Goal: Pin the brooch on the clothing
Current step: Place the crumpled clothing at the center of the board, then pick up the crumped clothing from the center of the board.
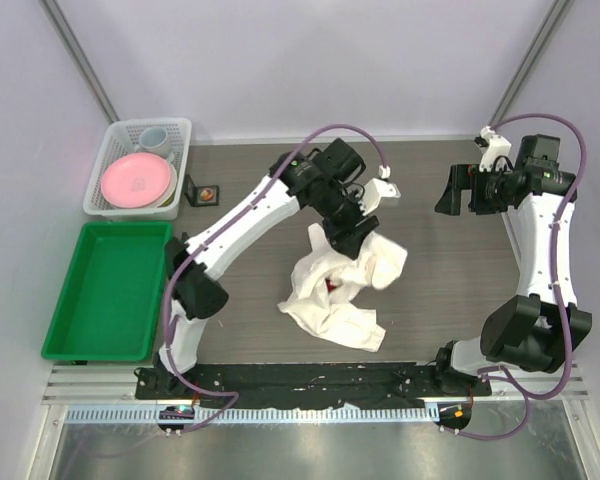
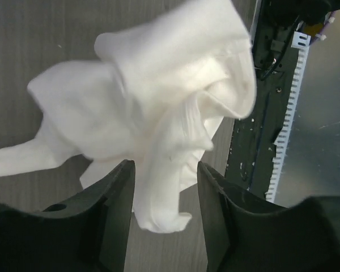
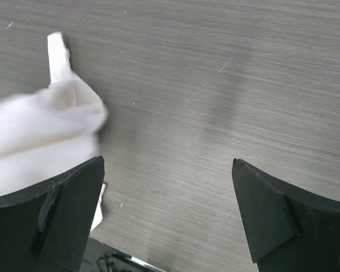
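We see bright, even light; the shirt (image 2: 158,102) ahead of the left gripper (image 2: 165,167) washes out, soft-edged, and left of the right gripper (image 3: 168,163) it blurs.

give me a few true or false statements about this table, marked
1. The t-shirt lies flat and smoothed out. False: it is crumpled in a heap.
2. The right jaws stand wide apart with nothing between them. True.
3. The pink plate sits in the green tray. False: it is in the white basket.
4. White cloth lies between the left jaws. True.
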Robot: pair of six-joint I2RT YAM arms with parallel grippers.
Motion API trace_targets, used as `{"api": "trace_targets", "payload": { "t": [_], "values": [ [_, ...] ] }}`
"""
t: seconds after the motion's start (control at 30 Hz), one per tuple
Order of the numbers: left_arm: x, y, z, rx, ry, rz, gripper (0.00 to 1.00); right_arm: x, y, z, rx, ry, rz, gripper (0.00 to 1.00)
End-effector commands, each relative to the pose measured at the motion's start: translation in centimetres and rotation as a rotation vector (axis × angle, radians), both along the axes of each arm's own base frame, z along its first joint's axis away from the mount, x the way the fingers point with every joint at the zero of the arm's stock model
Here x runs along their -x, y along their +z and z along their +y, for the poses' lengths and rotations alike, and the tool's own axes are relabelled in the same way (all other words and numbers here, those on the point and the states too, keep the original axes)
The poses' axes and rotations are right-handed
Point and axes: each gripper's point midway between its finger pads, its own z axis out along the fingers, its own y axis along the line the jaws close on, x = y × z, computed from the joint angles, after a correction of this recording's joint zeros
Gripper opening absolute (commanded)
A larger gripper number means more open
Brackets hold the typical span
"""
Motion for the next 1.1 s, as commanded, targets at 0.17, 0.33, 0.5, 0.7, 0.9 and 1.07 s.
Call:
{"api": "trace_targets", "payload": {
  "t": [0.17, 0.33, 0.5, 0.7, 0.9, 1.07],
  "values": [
    [-6.3, -2.2, 6.8, 0.075, 0.102, 0.124, 0.68, 3.1, -4.0, 2.9, 0.015, 0.227, 0.076, 1.0],
    [-2.0, -6.1, 10.5, 0.084, 0.021, -0.013, 0.72, 6.8, -8.2, 4.9, 0.109, 0.464, 0.124, 1.0],
    [0.7, -7.8, 11.3, 0.086, 0.002, -0.197, 0.71, 11.2, -10.5, 5.5, 0.196, 0.659, 0.098, 0.98],
    [2.5, -11.0, 9.0, 0.027, 0.04, -0.231, 0.67, 14.2, -11.8, 7.3, 0.235, 0.766, 0.085, 0.93],
    [2.2, -13.9, 8.7, -0.057, 0.094, -0.228, 0.65, 16.4, -13.9, 8.8, 0.232, 0.817, 0.131, 0.92],
    [3.5, -15.6, 8.5, -0.088, 0.06, -0.195, 0.65, 15.7, -14.9, 9.1, 0.267, 0.794, 0.137, 0.92]
  ]
}}
